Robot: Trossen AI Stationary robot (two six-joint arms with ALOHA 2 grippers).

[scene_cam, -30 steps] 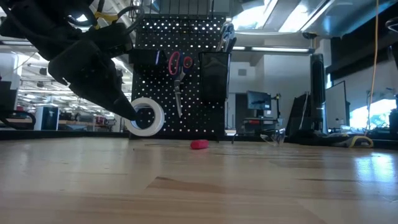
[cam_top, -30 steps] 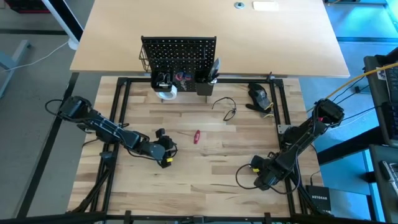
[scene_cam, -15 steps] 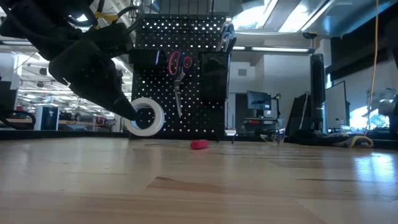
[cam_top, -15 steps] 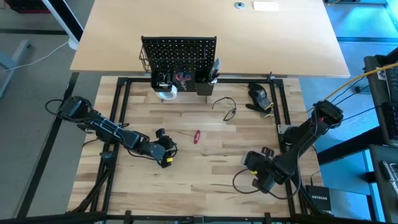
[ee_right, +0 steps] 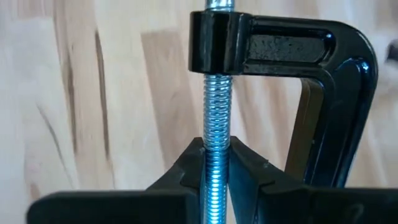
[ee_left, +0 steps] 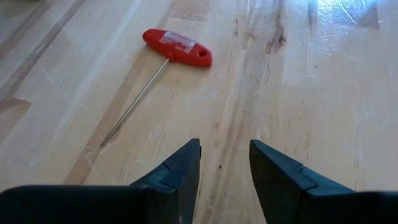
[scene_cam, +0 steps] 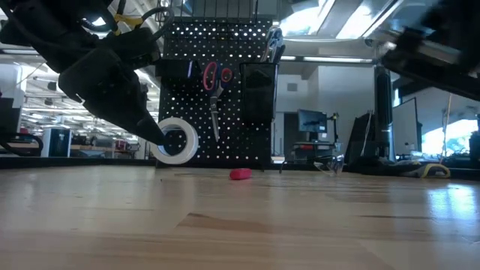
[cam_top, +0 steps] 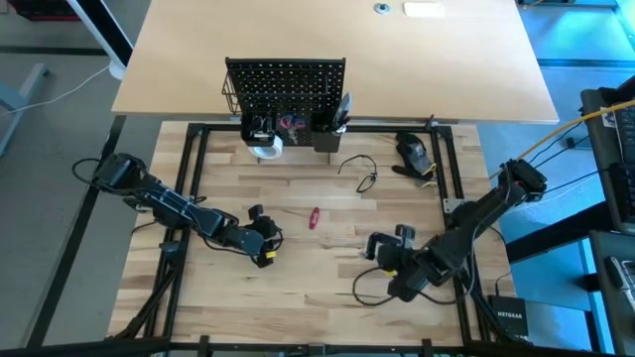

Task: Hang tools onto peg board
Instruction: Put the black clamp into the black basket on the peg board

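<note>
My right gripper (cam_top: 385, 248) hangs over the table's near right part, shut on a black C-clamp (ee_right: 311, 93) with a bright threaded screw. My left gripper (ee_left: 224, 162) stands open above the wood, left of centre, touching nothing. Ahead of it a red-handled hex key (ee_left: 177, 46) lies flat on the table (cam_top: 327, 258). The peg board (cam_top: 286, 94) stands upright at the far edge, with red-handled scissors (scene_cam: 214, 82) hanging on its front and a white tape roll (scene_cam: 176, 140) at its foot. My right gripper pinches the clamp's threaded screw (ee_right: 214, 149) between its two fingers, below the frame's threaded arm (ee_right: 214, 40). The fingers lie across the screw and point steeply down. The clamp is lifted clear of the table.
A black work glove with a yellow mark (cam_top: 415, 154) and a pair of black-framed glasses (cam_top: 362, 174) lie at the far right. Black cups (cam_top: 327, 134) sit on the peg board. A black frame (cam_top: 193, 198) borders the wooden top.
My right gripper has risen and gone toward the table's left edge, carrying the clamp up off the wood. Its wrist has rolled and tipped on the way. Its arm now shows at the top right of the low view.
</note>
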